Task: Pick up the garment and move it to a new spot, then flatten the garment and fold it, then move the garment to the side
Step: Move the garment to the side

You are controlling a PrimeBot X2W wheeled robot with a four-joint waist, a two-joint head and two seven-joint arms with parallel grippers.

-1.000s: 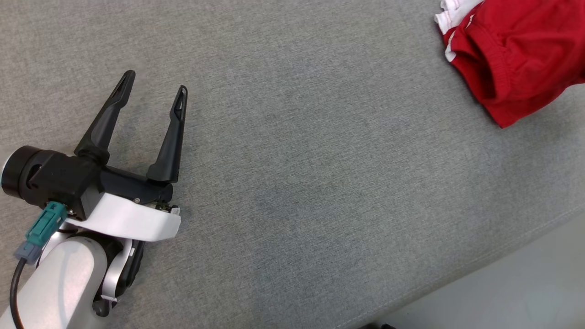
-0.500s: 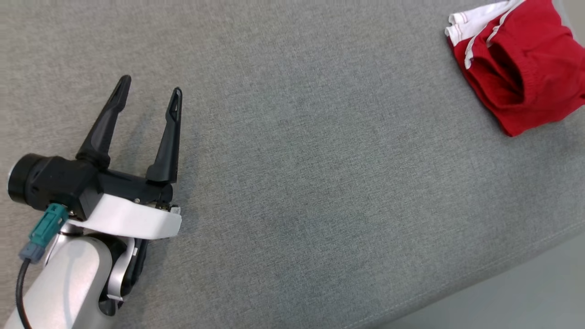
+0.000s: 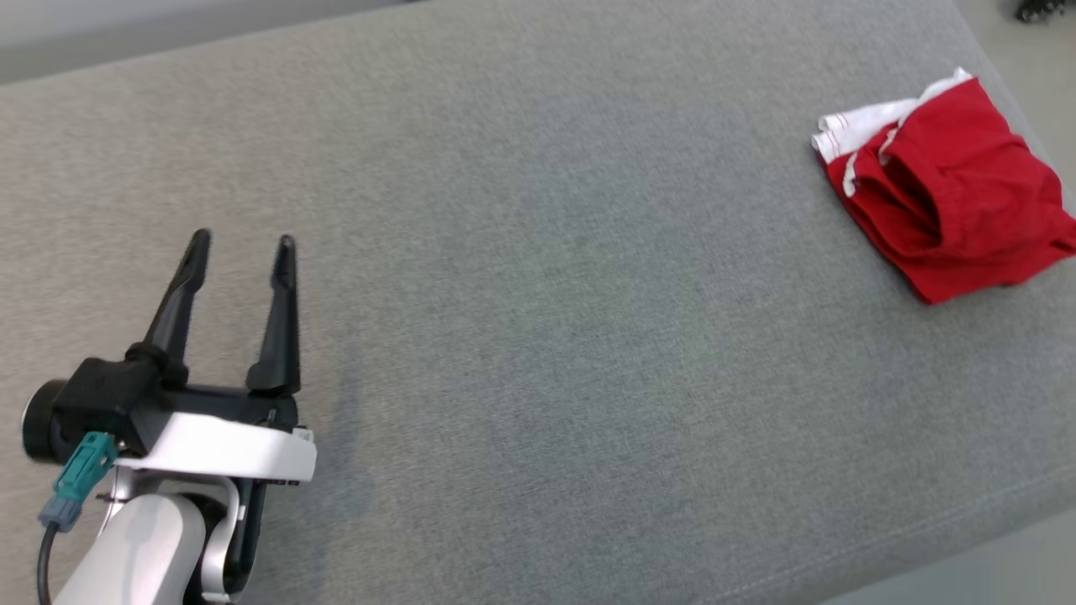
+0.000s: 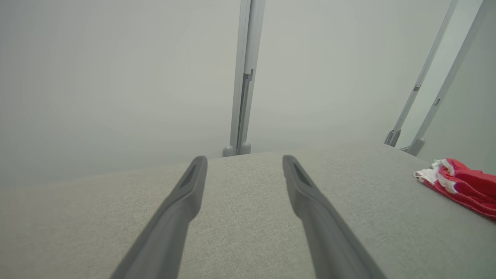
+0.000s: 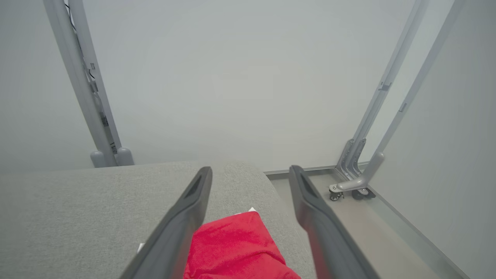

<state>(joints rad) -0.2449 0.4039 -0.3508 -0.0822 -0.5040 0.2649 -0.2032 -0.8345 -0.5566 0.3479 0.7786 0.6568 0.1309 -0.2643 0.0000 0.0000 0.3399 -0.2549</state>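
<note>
The garment (image 3: 950, 197) is a folded red piece with white trim, lying near the right end of the grey padded table (image 3: 538, 277). It also appears at the right edge of the left wrist view (image 4: 461, 185). My left gripper (image 3: 242, 242) is open over the table's left part, far from the garment, with nothing between its fingers (image 4: 244, 159). In the right wrist view my right gripper (image 5: 251, 169) is open above the garment (image 5: 236, 244), whose red cloth lies on the table below and between the fingers, not held.
The table's right end (image 5: 267, 182) drops off to the floor just past the garment. Grey frame posts (image 5: 360, 155) with castors stand beyond it, and another post (image 4: 243, 77) stands behind the table against a pale wall.
The head camera has tilted up, so the whole picture shifted down and the table's far edge now shows. The garment lies released on the table.
</note>
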